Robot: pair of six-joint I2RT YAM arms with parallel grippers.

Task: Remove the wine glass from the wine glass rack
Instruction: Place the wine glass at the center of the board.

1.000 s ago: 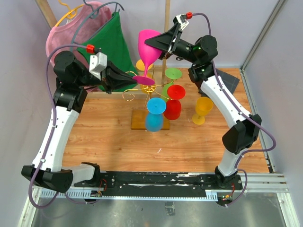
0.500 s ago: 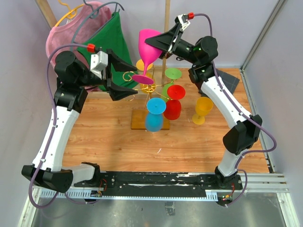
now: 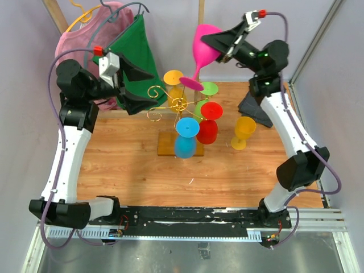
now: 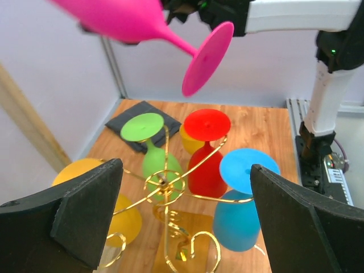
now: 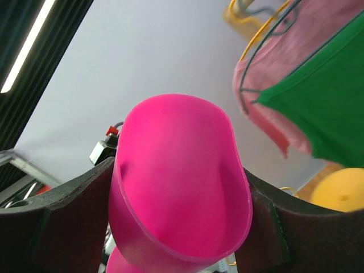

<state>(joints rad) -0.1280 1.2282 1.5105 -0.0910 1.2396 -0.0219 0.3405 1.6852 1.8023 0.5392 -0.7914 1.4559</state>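
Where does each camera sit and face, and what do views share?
Top external: above and behind the robot, looking down on table, wine glass rack, left arm, right arm.
Left wrist: on the left hand, facing across the rack toward the right arm; own open fingers below.
Right wrist: on the right hand, facing up at wall and green garment; own fingers clamp the pink wine glass.
Shared: the pink wine glass, in all three.

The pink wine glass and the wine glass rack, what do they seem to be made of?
The pink wine glass looks like plastic rather than glass: it is opaque and evenly colored, with a soft sheen. The wine glass rack seems to be thin metal wire with a shiny gold finish, as it glints along its curls. Its square base looks like glossy amber plastic, as it reflects the wire.
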